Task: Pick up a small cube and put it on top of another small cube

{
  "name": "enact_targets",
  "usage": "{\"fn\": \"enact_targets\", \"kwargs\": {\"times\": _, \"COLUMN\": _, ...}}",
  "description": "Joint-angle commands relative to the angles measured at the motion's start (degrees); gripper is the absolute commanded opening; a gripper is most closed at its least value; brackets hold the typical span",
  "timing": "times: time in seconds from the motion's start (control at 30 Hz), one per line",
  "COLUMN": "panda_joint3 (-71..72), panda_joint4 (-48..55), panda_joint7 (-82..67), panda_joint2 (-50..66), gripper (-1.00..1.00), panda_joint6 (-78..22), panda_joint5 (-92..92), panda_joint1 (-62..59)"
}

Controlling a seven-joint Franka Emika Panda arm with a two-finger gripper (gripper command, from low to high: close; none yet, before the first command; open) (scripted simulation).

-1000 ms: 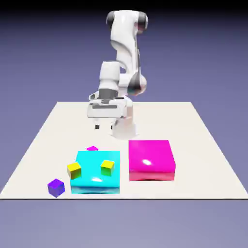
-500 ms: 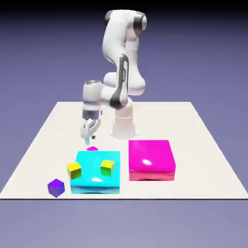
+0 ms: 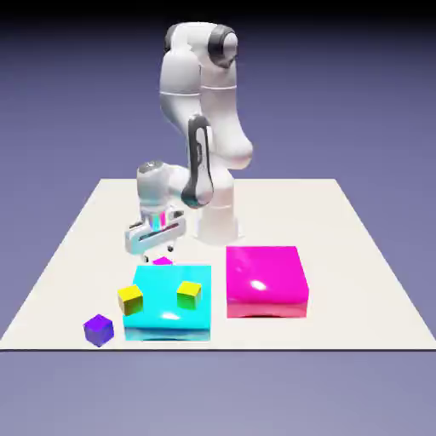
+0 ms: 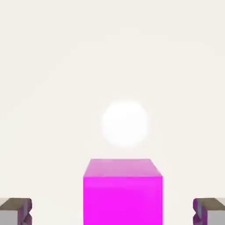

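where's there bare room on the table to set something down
Widest free patch: the tabletop behind the magenta block. Another lies beyond that block's right side in the exterior view. Crowded: around the cyan block, with small cubes on and beside it.

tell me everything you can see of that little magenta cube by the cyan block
The magenta cube is plain, glossless and flat-faced, a paler tone on one face. It sits on the pale tabletop, behind the cyan block, which partly hides it in the exterior view. The open jaws stand either side of it, with gaps; neither touches it.
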Motion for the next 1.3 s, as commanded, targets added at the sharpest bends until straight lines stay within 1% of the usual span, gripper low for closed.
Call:
{"fn": "enact_targets", "kwargs": {"times": 0.0, "panda_joint3": -0.28, "panda_joint4": 0.25, "panda_joint7": 1.7, "panda_joint2": 1.44, "gripper": 0.0, "panda_joint6": 1.21, "panda_joint5": -2.49, "panda_joint1": -0.45}}
{"fn": "enact_targets", "kwargs": {"times": 0.23, "panda_joint3": -2.22, "panda_joint4": 1.94, "panda_joint7": 13.4, "panda_joint2": 11.32, "gripper": 0.0, "panda_joint6": 9.55, "panda_joint5": -19.64, "panda_joint1": -3.64}}
{"fn": "enact_targets", "kwargs": {"times": 0.27, "panda_joint3": -2.23, "panda_joint4": 1.94, "panda_joint7": 13.4, "panda_joint2": 11.32, "gripper": -1.0, "panda_joint6": 9.55, "panda_joint5": -19.64, "panda_joint1": -3.65}}
{"fn": "enact_targets", "kwargs": {"times": 0.3, "panda_joint3": -2.23, "panda_joint4": 1.94, "panda_joint7": 13.4, "panda_joint2": 11.32, "gripper": -1.0, "panda_joint6": 9.55, "panda_joint5": -19.64, "panda_joint1": -3.65}}
{"fn": "enact_targets", "kwargs": {"times": 0.8, "panda_joint3": 2.01, "panda_joint4": -1.75, "panda_joint7": -12.08, "panda_joint2": -10.2, "gripper": -1.0, "panda_joint6": -8.61, "panda_joint5": 17.71, "panda_joint1": 3.32}}
{"fn": "enact_targets", "kwargs": {"times": 0.87, "panda_joint3": 2.26, "panda_joint4": -1.97, "panda_joint7": -13.59, "panda_joint2": -11.48, "gripper": -1.0, "panda_joint6": -9.68, "panda_joint5": 19.91, "panda_joint1": 3.74}}
{"fn": "enact_targets", "kwargs": {"times": 0.93, "panda_joint3": 0.08, "panda_joint4": 0.78, "panda_joint7": -16.38, "panda_joint2": -10.42, "gripper": -1.0, "panda_joint6": -8.45, "panda_joint5": 22.14, "panda_joint1": 7.51}}
{"fn": "enact_targets", "kwargs": {"times": 1.0, "panda_joint3": -2.09, "panda_joint4": 4.93, "panda_joint7": -18.46, "panda_joint2": -8.64, "gripper": -1.0, "panda_joint6": -9.71, "panda_joint5": 23.17, "panda_joint1": 6.61}}
{"fn": "enact_targets", "kwargs": {"times": 1.27, "panda_joint3": 11.89, "panda_joint4": 21.54, "panda_joint7": -7.31, "panda_joint2": -3.58, "gripper": -1.0, "panda_joint6": -23.06, "panda_joint5": 11.2, "panda_joint1": -3.32}}
